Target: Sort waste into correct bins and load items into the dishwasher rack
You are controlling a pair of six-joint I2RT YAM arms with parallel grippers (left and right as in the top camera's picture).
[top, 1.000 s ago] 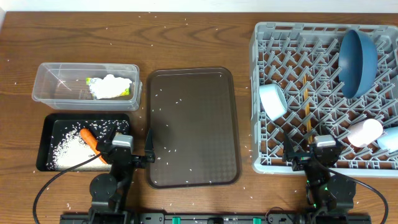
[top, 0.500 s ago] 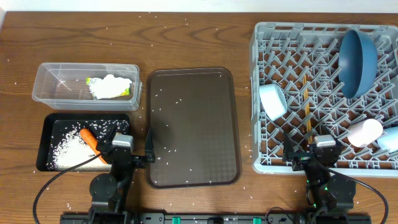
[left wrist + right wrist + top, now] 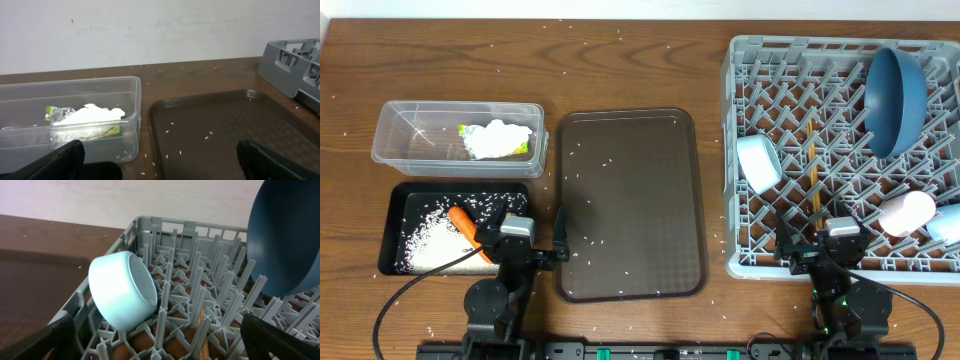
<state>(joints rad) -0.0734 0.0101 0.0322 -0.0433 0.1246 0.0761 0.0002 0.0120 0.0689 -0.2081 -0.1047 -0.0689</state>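
Observation:
The clear tub (image 3: 460,105) holds the crumpled white napkin (image 3: 500,138) and yellow wrapper (image 3: 470,130); the left wrist view shows the tub (image 3: 70,86), napkin (image 3: 92,116) and wrapper (image 3: 54,114). The black tray (image 3: 460,187) holds the carrot (image 3: 465,222) and rice (image 3: 428,240). The grey rack (image 3: 732,150) holds the blue plate (image 3: 895,95), white bowl (image 3: 758,162), chopsticks (image 3: 812,185), pinkish-white cup (image 3: 907,212) and light blue cup (image 3: 947,225). The left gripper (image 3: 525,240) (image 3: 160,165) is open and empty near the front edge. The right gripper (image 3: 825,245) (image 3: 160,345) is open and empty at the rack's front.
A large dark brown serving tray (image 3: 630,205) lies in the middle with a few rice grains on it. Loose rice is scattered over the wooden table. The right wrist view shows the bowl (image 3: 120,292) and plate (image 3: 290,235) among the rack's pegs.

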